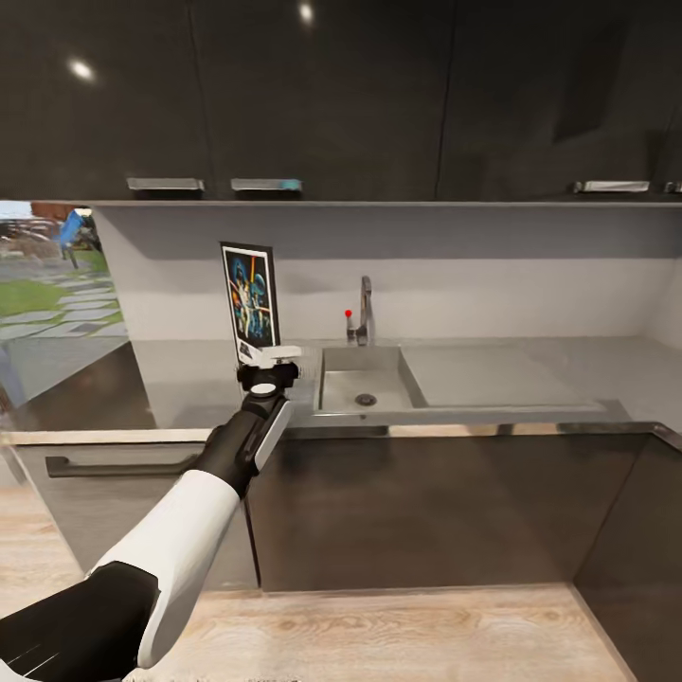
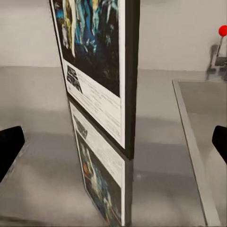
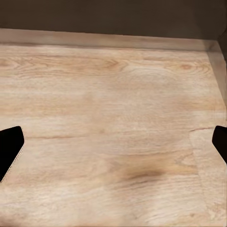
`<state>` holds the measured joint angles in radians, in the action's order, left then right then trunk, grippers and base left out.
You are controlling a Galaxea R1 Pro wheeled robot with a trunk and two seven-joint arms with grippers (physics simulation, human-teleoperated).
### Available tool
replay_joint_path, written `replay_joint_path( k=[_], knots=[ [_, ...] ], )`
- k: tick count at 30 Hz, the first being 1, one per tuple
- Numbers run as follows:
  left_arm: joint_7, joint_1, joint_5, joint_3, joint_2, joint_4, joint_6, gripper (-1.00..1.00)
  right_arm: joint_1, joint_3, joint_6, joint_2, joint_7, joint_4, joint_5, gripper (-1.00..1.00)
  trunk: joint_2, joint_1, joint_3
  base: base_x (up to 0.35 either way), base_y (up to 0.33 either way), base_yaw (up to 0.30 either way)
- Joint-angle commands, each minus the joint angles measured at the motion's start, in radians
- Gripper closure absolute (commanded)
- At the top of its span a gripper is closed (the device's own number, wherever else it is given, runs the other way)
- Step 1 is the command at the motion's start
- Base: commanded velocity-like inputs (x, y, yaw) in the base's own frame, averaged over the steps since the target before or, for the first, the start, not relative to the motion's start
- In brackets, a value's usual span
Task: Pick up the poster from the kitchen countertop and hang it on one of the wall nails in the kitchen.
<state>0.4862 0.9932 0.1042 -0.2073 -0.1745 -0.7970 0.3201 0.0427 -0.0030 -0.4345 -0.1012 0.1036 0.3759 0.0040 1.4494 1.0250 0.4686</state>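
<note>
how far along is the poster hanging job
Early stage. Done: the left gripper has reached the poster, which stands upright on the kitchen countertop beside the sink. In hand: its fingers are spread wide either side of the frame, not closed. Left: grasp, lift, carry and hang it. The right gripper is open over the floor.

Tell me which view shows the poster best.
Head view: the whole poster stands upright on the countertop, left of the sink. Left wrist view shows its lower part, close and oblique. Right wrist view shows wooden floor.
</note>
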Motion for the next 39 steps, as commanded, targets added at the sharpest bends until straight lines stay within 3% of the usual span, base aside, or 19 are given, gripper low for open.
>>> replay_joint_path(
  k=[1,8,18,39],
  knots=[
    [0.010,0.001,0.010,-0.003,0.000,0.000,0.002,-1.00,0.000,0.000,-0.003,0.000,0.002,0.000,0.001,-1.00,0.001,0.000,0.001,0.001,-0.001,0.281],
    [0.014,0.001,0.009,-0.003,0.000,0.005,0.002,-1.00,0.000,0.000,-0.002,0.000,0.002,-0.001,0.001,-1.00,0.001,0.000,0.001,0.021,0.000,0.113],
    [0.085,0.001,0.012,-0.004,0.000,0.009,0.002,-1.00,0.000,0.000,-0.001,0.000,0.002,-0.002,0.001,-1.00,0.001,0.000,0.001,0.211,0.000,0.004],
    [0.090,0.001,0.012,-0.005,0.000,0.006,0.002,-1.00,0.000,0.000,-0.001,0.000,0.002,-0.002,0.001,-1.00,0.001,0.000,0.001,0.161,-0.057,0.000]
  ],
)
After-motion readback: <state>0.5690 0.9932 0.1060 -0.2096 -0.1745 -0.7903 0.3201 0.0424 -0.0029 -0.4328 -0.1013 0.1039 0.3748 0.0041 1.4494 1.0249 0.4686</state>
